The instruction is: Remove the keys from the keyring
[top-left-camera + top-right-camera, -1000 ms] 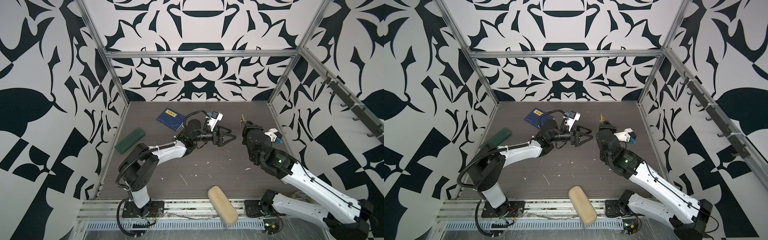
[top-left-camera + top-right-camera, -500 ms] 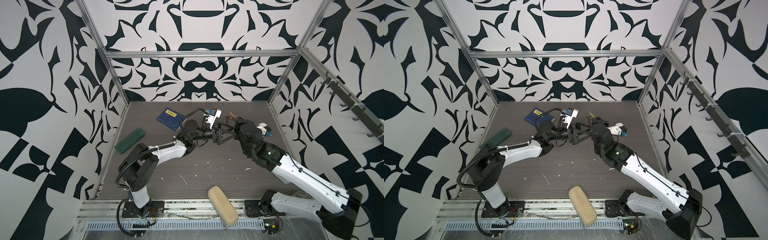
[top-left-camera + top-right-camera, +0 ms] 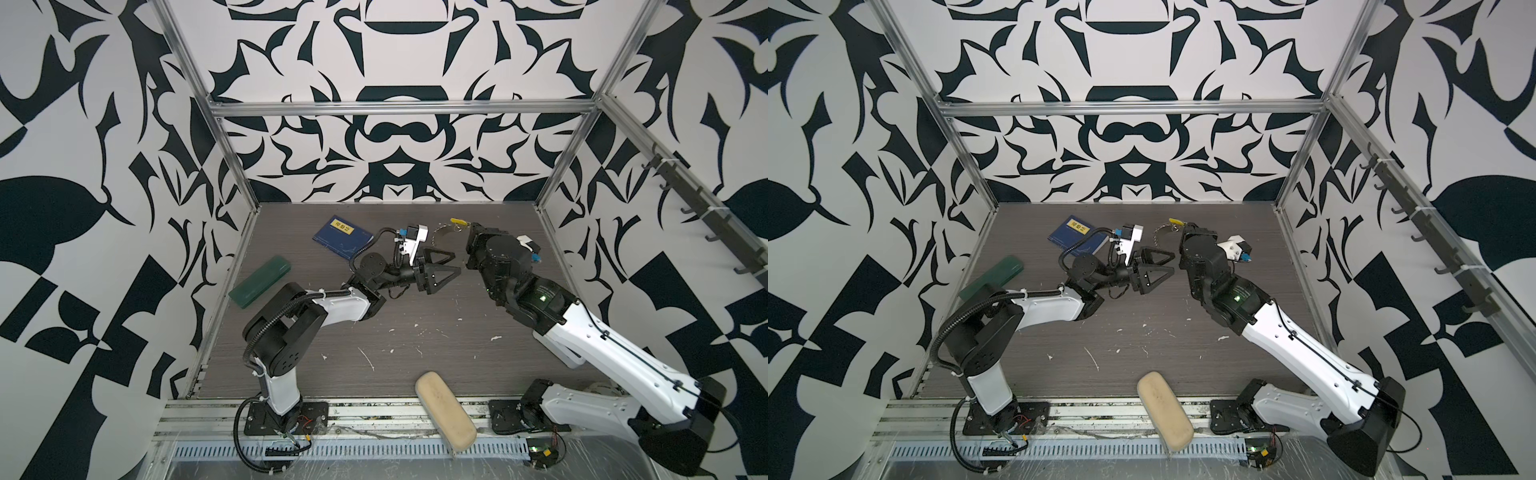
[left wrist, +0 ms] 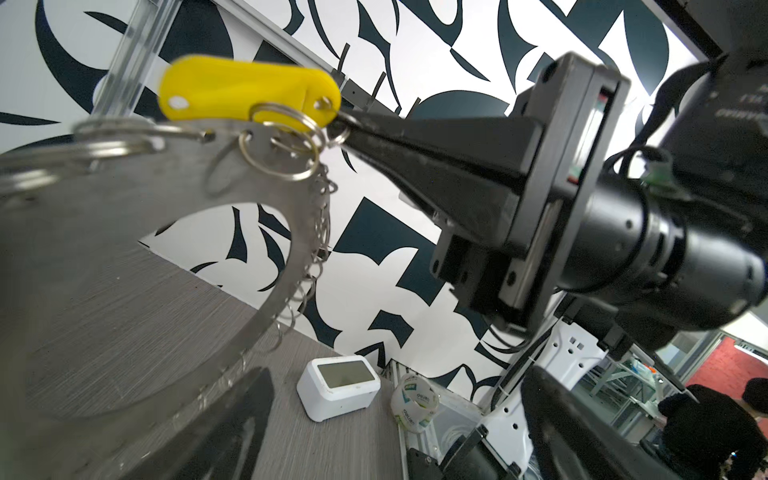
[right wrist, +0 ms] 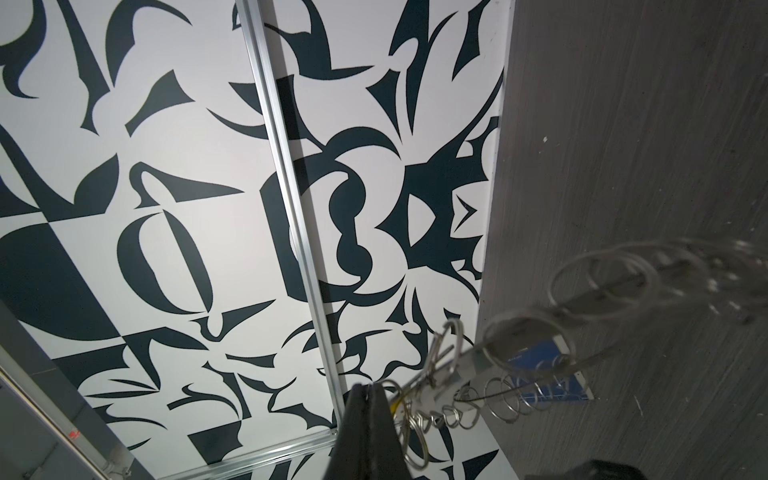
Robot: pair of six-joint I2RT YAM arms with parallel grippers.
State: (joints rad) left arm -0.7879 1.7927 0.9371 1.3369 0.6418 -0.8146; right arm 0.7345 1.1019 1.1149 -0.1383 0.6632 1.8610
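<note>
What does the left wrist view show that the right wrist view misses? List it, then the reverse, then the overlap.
Left wrist only: the yellow key tag shown whole, the keyring as a flat grey disc with its hole, and a white display box. Right wrist only: the blue booklet, seen behind the wire rings. Both: the right tool, shut at the keyring's rim, and the wire rings fringing that rim.
</note>
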